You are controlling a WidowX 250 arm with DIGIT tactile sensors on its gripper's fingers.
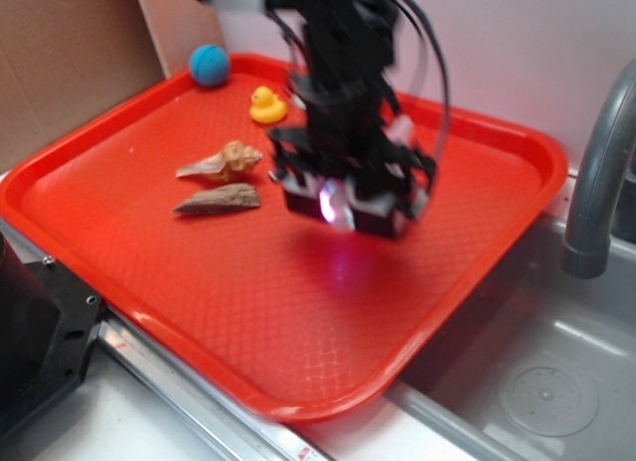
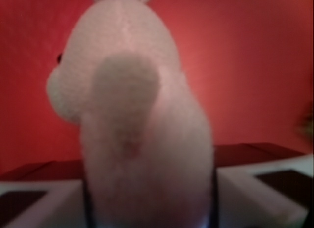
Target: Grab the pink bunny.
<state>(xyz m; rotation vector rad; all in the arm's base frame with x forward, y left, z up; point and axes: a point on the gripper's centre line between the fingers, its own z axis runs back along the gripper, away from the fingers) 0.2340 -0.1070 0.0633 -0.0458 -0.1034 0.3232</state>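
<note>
The pink bunny (image 2: 132,120) fills the middle of the wrist view, fluffy and pale, with its ears at the top edge. It sits between the two white fingers (image 2: 44,203), which press on its lower body from both sides. In the exterior view only a small pink patch of the bunny (image 1: 334,203) shows between the black fingers. My gripper (image 1: 343,208) is shut on it over the middle of the red tray (image 1: 477,242), seemingly a little above the surface. The arm is blurred.
A yellow rubber duck (image 1: 266,105) and a blue ball (image 1: 210,65) lie at the tray's back left. A seashell (image 1: 224,163) and a wood piece (image 1: 219,199) lie left of the gripper. A grey sink (image 1: 537,382) and faucet (image 1: 596,173) are on the right.
</note>
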